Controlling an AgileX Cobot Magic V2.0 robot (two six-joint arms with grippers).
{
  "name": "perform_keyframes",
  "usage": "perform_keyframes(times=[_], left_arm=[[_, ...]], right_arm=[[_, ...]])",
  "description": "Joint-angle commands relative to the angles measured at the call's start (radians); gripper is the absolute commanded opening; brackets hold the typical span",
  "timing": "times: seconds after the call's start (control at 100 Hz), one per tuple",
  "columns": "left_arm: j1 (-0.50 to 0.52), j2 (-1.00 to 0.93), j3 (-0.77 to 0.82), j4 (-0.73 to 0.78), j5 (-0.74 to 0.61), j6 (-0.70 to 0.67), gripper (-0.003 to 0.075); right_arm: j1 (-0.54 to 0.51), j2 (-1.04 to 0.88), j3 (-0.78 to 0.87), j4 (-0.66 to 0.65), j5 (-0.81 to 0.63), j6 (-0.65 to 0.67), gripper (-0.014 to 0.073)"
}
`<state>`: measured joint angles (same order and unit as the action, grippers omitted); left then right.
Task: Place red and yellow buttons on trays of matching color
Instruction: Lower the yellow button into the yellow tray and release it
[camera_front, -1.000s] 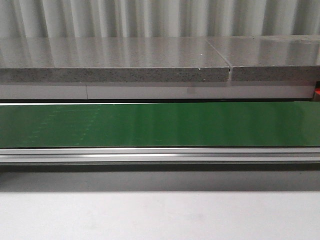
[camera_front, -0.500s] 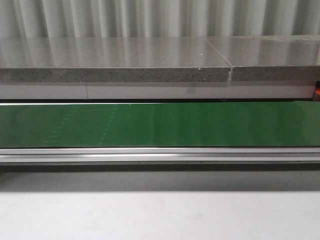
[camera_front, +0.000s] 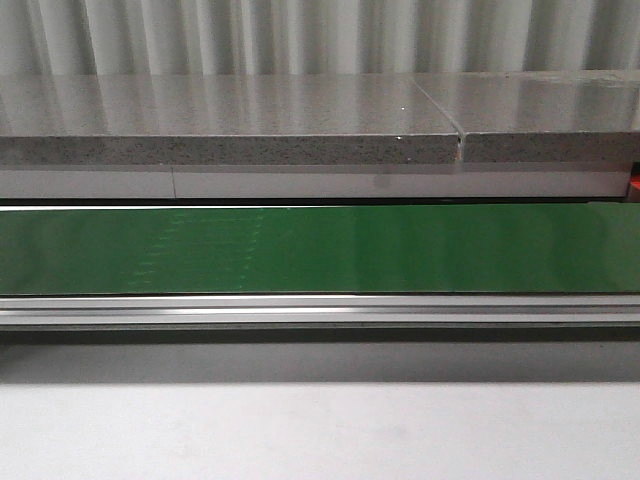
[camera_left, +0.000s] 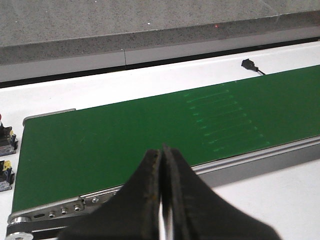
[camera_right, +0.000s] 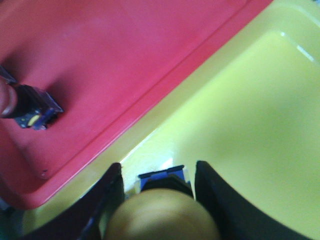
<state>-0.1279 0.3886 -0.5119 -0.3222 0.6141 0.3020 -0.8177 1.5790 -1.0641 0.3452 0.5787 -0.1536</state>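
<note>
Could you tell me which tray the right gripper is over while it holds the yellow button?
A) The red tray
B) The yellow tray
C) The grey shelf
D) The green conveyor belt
B: in the right wrist view, the right gripper holds the yellow button between its fingers above the yellow tray, while the red tray lies beside it.

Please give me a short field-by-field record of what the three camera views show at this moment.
conveyor: green flat belt, nothing on it
left gripper: shut, empty, over the belt's near edge
right gripper: fingers either side of a yellow round-capped button, over the yellow plastic tray
red tray: red plastic tray beside the yellow one, holds one red button
</note>
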Motion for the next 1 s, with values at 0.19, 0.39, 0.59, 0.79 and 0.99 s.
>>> perform_keyframes(times=[0.19, 0.39, 0.59, 0.79, 0.99], left_arm=[[-0.007, 0.004, -0.025, -0.024, -0.067, 0.001, -0.002], [-0.007, 0.004, -0.025, -0.024, -0.067, 0.001, -0.002], [-0.007, 0.004, -0.025, -0.024, -0.067, 0.001, -0.002], [-0.007, 0.004, -0.025, -0.024, -0.067, 0.001, -0.002], [-0.007, 0.004, -0.025, -0.024, -0.067, 0.001, -0.002]], right_arm=[[-0.007, 0.085, -0.032, 0.009, -0.078, 0.003, -0.0006], [-0.006, 0.13, -0.032, 0.015, -0.103, 0.003, -0.0001], [-0.005, 0.163, -0.032, 0.024, -0.114, 0.003, -0.0001], [-0.005, 0.169, -0.032, 0.038, -0.117, 0.003, 0.0123], [-0.005, 0.169, -0.032, 0.042, -0.114, 0.003, 0.047]])
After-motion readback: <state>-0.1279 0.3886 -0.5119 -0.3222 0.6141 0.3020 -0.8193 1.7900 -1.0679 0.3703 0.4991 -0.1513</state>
